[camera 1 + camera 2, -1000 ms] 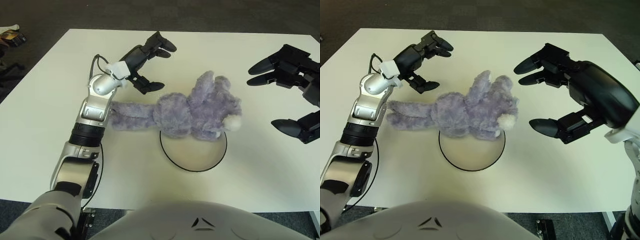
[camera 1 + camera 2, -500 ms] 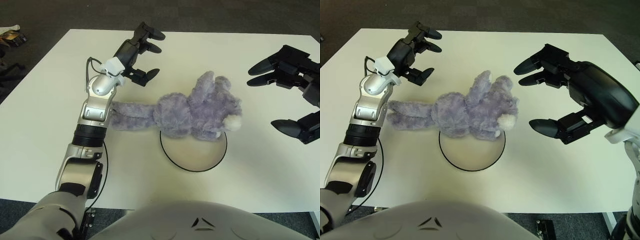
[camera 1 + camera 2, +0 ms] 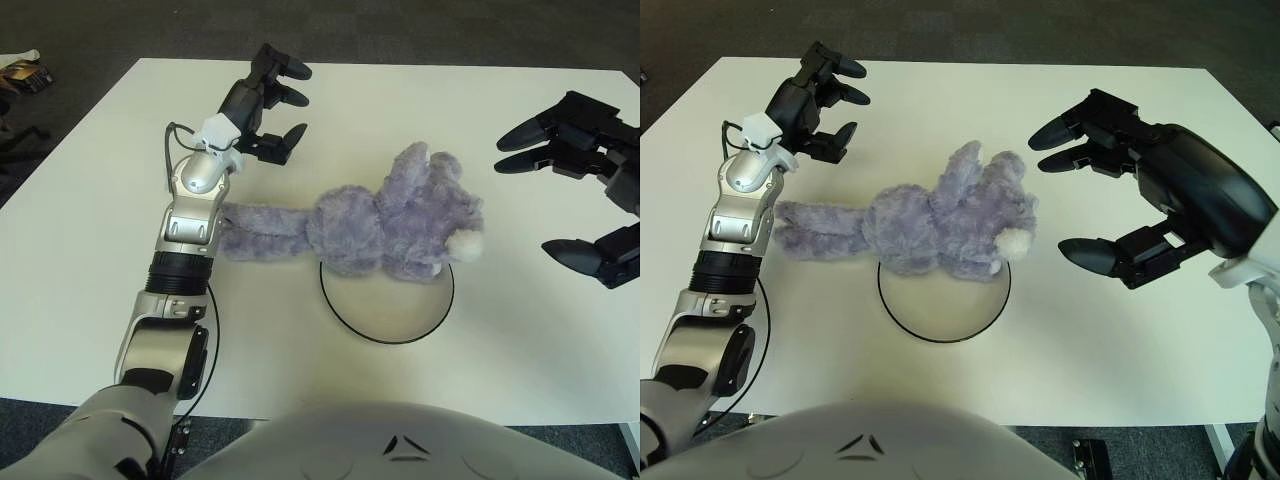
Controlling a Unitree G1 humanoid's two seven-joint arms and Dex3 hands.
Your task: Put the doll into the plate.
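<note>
A fluffy purple doll (image 3: pixel 385 222) lies across the white table, its head and body over the far rim of a round cream plate (image 3: pixel 390 305) with a black edge. Its legs stretch left off the plate toward my left forearm. My left hand (image 3: pixel 272 105) is open above the table, up and left of the doll, touching nothing. My right hand (image 3: pixel 1110 190) hovers open to the right of the doll's head, fingers spread, holding nothing.
The white table (image 3: pixel 500 330) fills the view, with dark floor beyond its far edge. A small object (image 3: pixel 22 72) lies on the floor at the far left.
My left hand has drawn back up and to the left, away from the doll. The doll, plate and right hand have not moved.
</note>
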